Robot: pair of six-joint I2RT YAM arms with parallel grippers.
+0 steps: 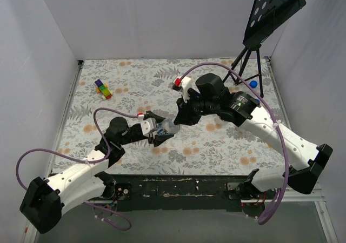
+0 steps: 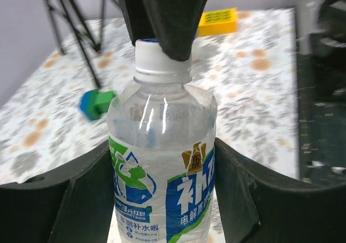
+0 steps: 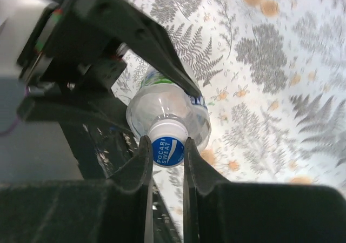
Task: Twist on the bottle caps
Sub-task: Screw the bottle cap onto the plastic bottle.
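My left gripper (image 1: 160, 133) is shut on a clear bottle (image 2: 162, 156) with a blue, white and green label, held tilted above the table middle; the bottle also shows in the top view (image 1: 168, 127). My right gripper (image 3: 166, 146) is shut on the bottle's cap (image 3: 167, 150), white-sided with a blue "Pocari Sweat" top, which sits on the bottle neck. In the left wrist view the cap (image 2: 160, 56) is partly covered by the right fingers (image 2: 173, 16). A loose blue cap (image 1: 253, 83) lies far right by the stand. Other bottles are out of view.
A black music stand (image 1: 254, 54) on tripod legs stands at the back right. Multicoloured toy blocks (image 1: 102, 88) lie at the back left. A green and blue block (image 2: 96, 103) and a yellow block (image 2: 218, 21) show in the left wrist view. White walls enclose the table.
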